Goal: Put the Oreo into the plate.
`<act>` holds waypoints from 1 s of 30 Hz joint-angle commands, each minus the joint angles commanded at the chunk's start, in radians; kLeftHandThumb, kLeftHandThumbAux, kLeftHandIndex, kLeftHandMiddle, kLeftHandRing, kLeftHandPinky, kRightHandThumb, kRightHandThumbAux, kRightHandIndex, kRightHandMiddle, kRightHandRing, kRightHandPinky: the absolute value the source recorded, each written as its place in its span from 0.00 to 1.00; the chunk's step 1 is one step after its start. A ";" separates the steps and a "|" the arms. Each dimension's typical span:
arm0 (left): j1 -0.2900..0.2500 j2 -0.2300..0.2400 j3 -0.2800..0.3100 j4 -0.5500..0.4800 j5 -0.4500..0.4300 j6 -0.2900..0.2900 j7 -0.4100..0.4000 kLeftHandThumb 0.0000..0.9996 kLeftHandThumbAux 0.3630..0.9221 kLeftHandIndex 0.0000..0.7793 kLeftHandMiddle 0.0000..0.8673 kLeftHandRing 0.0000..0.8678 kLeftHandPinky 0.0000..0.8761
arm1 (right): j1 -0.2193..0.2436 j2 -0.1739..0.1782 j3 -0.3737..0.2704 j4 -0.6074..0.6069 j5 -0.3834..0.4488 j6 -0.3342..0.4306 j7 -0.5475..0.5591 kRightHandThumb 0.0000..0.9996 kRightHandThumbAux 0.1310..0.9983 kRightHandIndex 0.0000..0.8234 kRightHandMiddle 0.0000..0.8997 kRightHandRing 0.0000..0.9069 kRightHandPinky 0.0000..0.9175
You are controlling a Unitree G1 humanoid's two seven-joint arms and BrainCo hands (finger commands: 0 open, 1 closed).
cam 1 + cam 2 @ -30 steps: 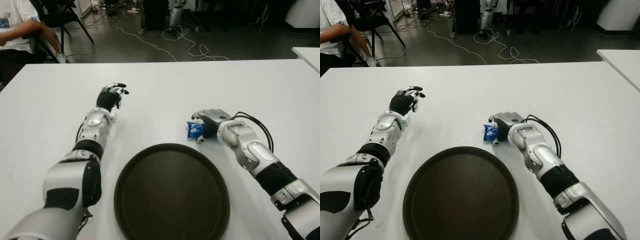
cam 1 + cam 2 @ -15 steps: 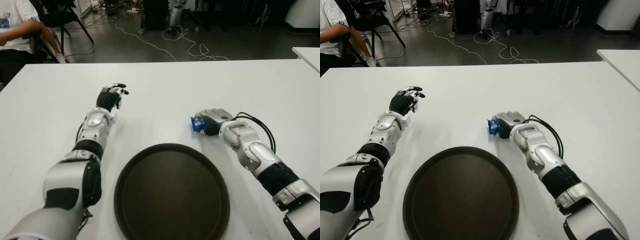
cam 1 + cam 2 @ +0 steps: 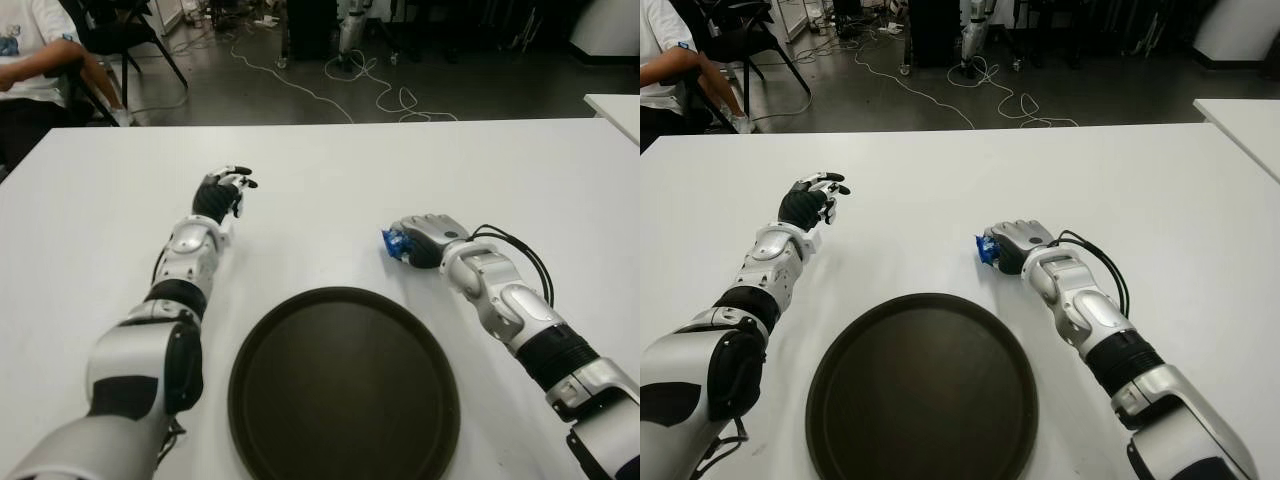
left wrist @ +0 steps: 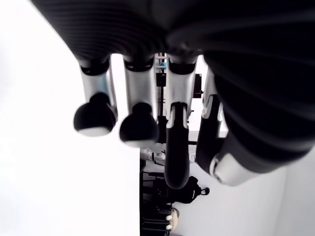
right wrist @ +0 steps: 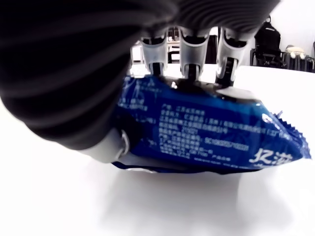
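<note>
From where I stand, the robot's right hand (image 3: 428, 238) has its fingers (image 5: 189, 59) curled over the top of the small blue foil-wrapped Oreo packet (image 5: 206, 130), pinning the wrapper against the palm; the wrist view shows three fingertips pressing down on the crinkled blue film while the packet's underside sits just above or on the white table top (image 3: 330, 190), I cannot tell which. The packet peeks out at the hand's inner side, just beyond the far rim of the round dark brown plastic plate (image 3: 345, 385) and a little to its right. That grip from above makes sense to me: a flat, slippery packet lying on a smooth surface is easiest trapped by closing over it, and the hand is already near the plate, so the carry should be short. The plate itself holds nothing yet, so the delivery is not done. The left hand (image 3: 222, 190) shows well apart on the left side of the table, beyond the plate, its fingers (image 4: 135, 125) loosely bent and holding nothing, seemingly kept clear of the work. A seated person (image 3: 30, 60) is at the far left corner of the room.
</note>
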 joint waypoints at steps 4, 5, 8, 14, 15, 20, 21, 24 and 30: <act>0.000 0.001 0.000 0.000 -0.004 0.003 0.001 0.85 0.54 0.52 0.60 0.96 0.95 | 0.001 0.000 0.000 0.001 0.000 -0.004 -0.019 0.68 0.69 0.52 0.71 0.71 0.71; 0.000 0.002 -0.001 0.000 -0.004 0.002 0.001 0.85 0.54 0.52 0.60 0.96 0.95 | 0.002 0.001 0.000 0.002 0.000 -0.004 -0.022 0.68 0.69 0.52 0.71 0.71 0.71; 0.001 0.003 -0.005 0.000 0.000 0.000 0.005 0.85 0.54 0.52 0.60 0.96 0.96 | 0.004 0.006 -0.005 0.006 0.004 -0.002 -0.042 0.68 0.69 0.52 0.71 0.72 0.72; 0.003 0.006 -0.019 0.000 0.015 -0.009 0.017 0.85 0.54 0.52 0.61 0.97 0.96 | 0.005 0.014 -0.016 0.011 0.015 0.003 -0.055 0.68 0.69 0.52 0.72 0.73 0.73; 0.003 0.006 -0.018 0.000 0.013 -0.007 0.015 0.85 0.54 0.52 0.61 0.97 0.96 | 0.004 0.016 -0.017 0.013 0.013 0.006 -0.057 0.68 0.69 0.52 0.72 0.73 0.73; 0.001 0.005 -0.013 0.002 0.005 0.000 0.011 0.85 0.54 0.52 0.61 0.97 0.96 | 0.003 0.020 -0.020 0.018 0.004 0.014 -0.063 0.68 0.69 0.52 0.72 0.73 0.73; 0.001 0.005 -0.013 0.002 0.004 0.001 0.012 0.85 0.54 0.52 0.61 0.97 0.96 | 0.003 0.019 -0.020 0.018 0.003 0.015 -0.065 0.68 0.69 0.52 0.72 0.73 0.73; 0.000 0.004 -0.012 0.003 0.004 0.002 0.013 0.85 0.54 0.52 0.61 0.97 0.96 | 0.002 0.017 -0.020 0.017 0.001 0.015 -0.072 0.68 0.69 0.52 0.73 0.73 0.73; 0.002 0.003 -0.013 0.002 0.004 -0.006 0.008 0.85 0.54 0.52 0.61 0.97 0.95 | -0.002 0.010 -0.031 0.000 0.003 0.008 -0.089 0.68 0.69 0.52 0.74 0.75 0.74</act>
